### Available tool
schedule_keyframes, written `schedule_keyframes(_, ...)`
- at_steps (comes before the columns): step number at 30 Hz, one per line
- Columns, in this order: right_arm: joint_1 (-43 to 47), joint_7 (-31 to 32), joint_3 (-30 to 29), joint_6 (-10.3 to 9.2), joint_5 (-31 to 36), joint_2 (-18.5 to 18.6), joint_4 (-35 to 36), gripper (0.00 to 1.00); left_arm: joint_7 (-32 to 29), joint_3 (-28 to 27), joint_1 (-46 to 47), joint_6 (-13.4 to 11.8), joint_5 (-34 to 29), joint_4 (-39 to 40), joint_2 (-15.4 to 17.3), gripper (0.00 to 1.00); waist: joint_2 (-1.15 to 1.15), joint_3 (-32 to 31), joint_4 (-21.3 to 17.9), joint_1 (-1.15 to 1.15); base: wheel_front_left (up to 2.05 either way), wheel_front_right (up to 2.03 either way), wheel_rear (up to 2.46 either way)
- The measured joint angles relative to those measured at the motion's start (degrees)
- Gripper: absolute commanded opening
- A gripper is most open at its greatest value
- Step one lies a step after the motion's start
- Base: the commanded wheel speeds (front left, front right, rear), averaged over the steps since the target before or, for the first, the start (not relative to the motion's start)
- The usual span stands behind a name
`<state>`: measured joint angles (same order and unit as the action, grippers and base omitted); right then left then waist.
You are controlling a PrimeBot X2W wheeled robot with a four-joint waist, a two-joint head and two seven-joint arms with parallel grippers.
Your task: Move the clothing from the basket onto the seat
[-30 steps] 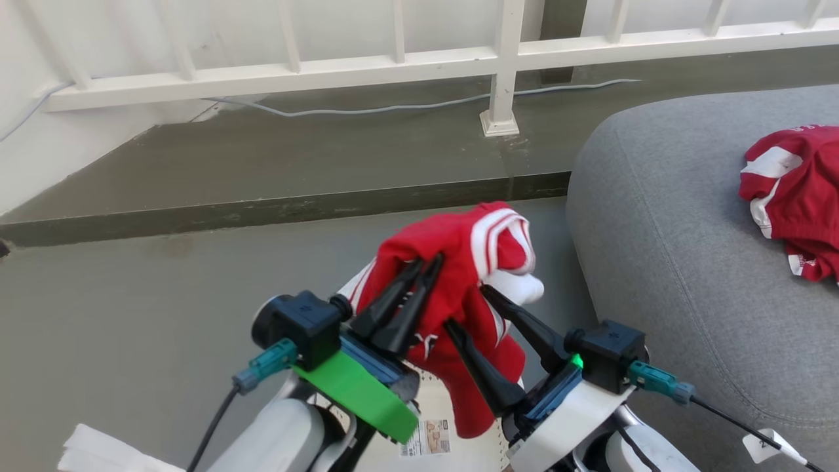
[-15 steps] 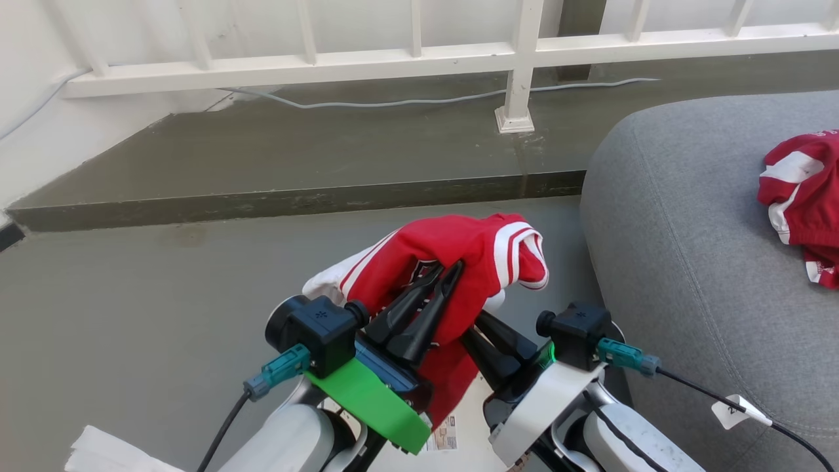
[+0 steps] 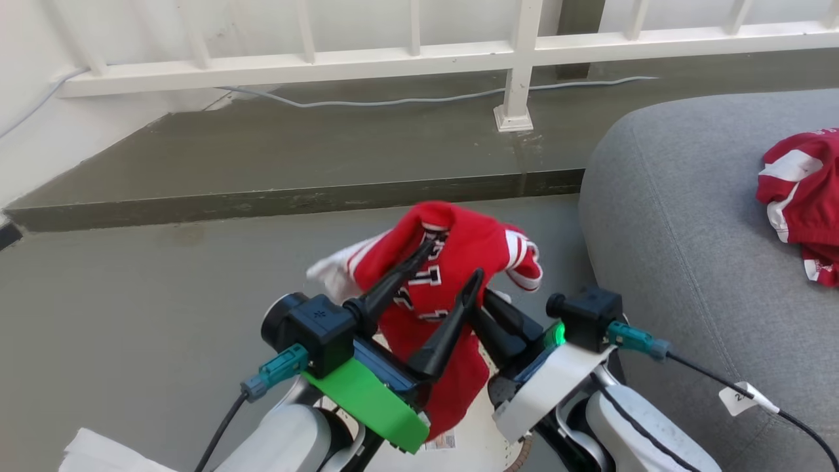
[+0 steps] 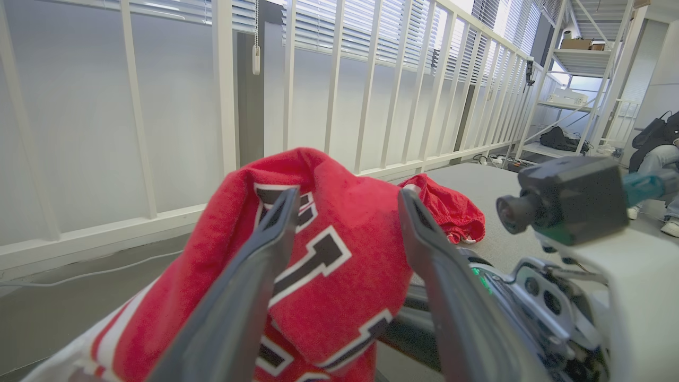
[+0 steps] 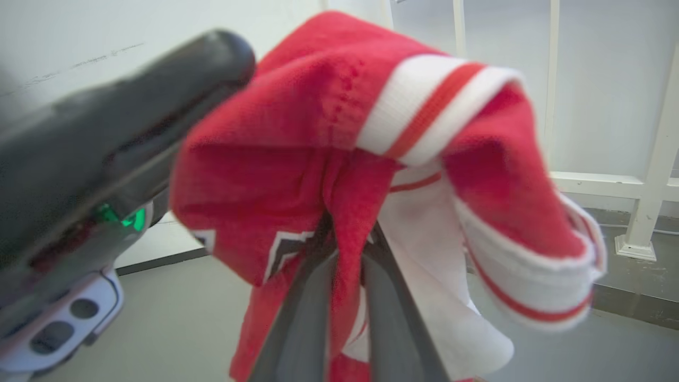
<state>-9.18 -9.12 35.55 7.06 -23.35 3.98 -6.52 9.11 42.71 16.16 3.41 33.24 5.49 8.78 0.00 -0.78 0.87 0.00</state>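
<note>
Clothing (image 3: 482, 239) pinched aloft above the basket (image 3: 484, 436)

At left, the left gripper (image 3: 453, 261) has its jaws spread wide, with the fingers lying against the red fabric and clamping nothing. Dark, white-outlined block lettering shows a "1"; the other characters are lost in folds. White sleeve bands carry a red stripe. The right gripper (image 5: 345, 249) has its jaws pressed together on a fold of the garment. The basket's sticker is too small to read. Further right, the grey seat (image 3: 682, 249) carries a second jersey (image 3: 803, 196). A white railing (image 3: 393, 62) stands behind.
</note>
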Motion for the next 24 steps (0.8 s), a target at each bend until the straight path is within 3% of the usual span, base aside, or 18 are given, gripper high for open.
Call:
schedule_keyframes(8,-1.2,-1.7,-4.1,-0.24,-0.4,0.7,-1.7,0.0,-0.5,0.0,0.0,-0.7,-2.0,0.8,1.6,1.0,0.0,0.4,-1.8,0.0,0.0,0.0,0.0)
schedule_keyframes(24,-1.6,-3.4,-14.6,-5.37,-0.4,5.8,-4.0,0.0,-3.1,1.3,-1.5,-1.8,-4.4,2.8,5.4,1.0,0.0,2.6,-6.1,0.0,0.0,0.0,0.0)
